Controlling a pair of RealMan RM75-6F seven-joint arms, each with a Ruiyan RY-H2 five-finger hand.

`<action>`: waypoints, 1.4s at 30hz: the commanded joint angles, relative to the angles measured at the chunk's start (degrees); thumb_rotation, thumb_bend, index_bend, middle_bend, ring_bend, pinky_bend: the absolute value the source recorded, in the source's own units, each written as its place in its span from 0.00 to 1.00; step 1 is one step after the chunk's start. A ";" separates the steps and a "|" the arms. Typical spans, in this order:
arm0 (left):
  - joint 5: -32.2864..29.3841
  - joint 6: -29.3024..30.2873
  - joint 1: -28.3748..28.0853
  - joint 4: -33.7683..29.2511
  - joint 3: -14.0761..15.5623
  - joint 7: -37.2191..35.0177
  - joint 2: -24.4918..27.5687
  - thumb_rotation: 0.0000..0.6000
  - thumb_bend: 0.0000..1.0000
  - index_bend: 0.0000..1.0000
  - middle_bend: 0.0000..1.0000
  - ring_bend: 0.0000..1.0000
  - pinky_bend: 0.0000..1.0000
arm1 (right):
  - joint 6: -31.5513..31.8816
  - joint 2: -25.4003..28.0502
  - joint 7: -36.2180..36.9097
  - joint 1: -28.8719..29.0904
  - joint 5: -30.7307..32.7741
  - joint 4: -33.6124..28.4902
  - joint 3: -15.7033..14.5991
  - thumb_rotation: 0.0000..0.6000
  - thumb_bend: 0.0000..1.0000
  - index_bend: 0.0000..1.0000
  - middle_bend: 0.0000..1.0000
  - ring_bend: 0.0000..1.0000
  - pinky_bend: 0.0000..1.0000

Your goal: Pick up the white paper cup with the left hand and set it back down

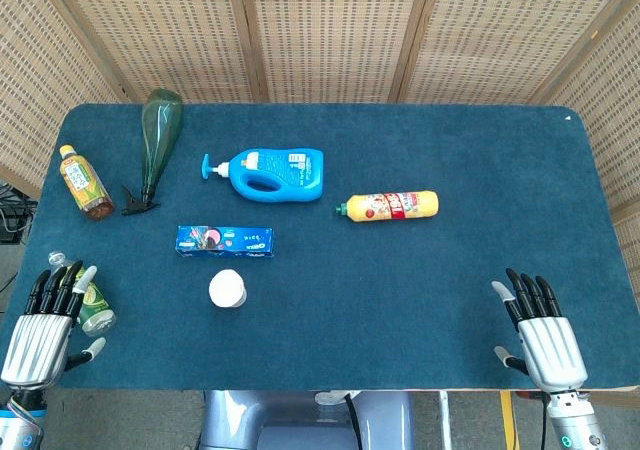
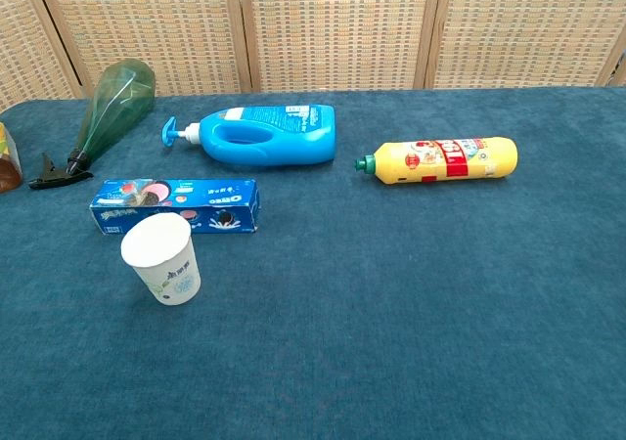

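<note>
One white paper cup (image 2: 162, 258) stands upright near the front of the blue table (image 1: 420, 290), just in front of a blue box (image 2: 176, 206). Likely light, thin-walled and easily crushed; best held gently around its middle. Left hand (image 1: 45, 325) and right hand (image 1: 545, 335) rest open, empty, well apart from it.

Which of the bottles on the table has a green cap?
The yellow bottle lying on its side right of the blue detergent bottle, which has a blue pump instead.

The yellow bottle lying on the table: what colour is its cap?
Green cap on the yellow bottle; clearest in chest view.
</note>
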 commanded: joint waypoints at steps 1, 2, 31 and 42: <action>-0.07 -0.14 0.07 0.05 -0.16 0.16 -0.08 1.00 0.12 0.00 0.00 0.00 0.00 | 0.02 0.03 0.06 0.02 -0.06 0.04 0.01 1.00 0.06 0.00 0.00 0.00 0.01; -0.15 -0.21 0.11 0.06 -0.21 0.20 -0.09 1.00 0.12 0.00 0.00 0.00 0.00 | 0.04 0.05 0.10 0.00 -0.04 0.07 0.01 1.00 0.06 0.00 0.00 0.00 0.01; -1.42 -5.25 -1.77 -3.92 -1.86 1.46 0.86 1.00 0.14 0.00 0.00 0.00 0.00 | -0.20 0.31 0.32 -0.10 0.46 -0.40 -0.04 1.00 0.06 0.00 0.00 0.00 0.02; -14.26 -21.52 -13.36 -13.95 -8.47 13.63 -0.55 1.00 0.17 0.21 0.00 0.00 0.00 | -0.36 0.77 1.10 -0.03 0.75 -0.65 0.11 1.00 0.06 0.00 0.00 0.00 0.02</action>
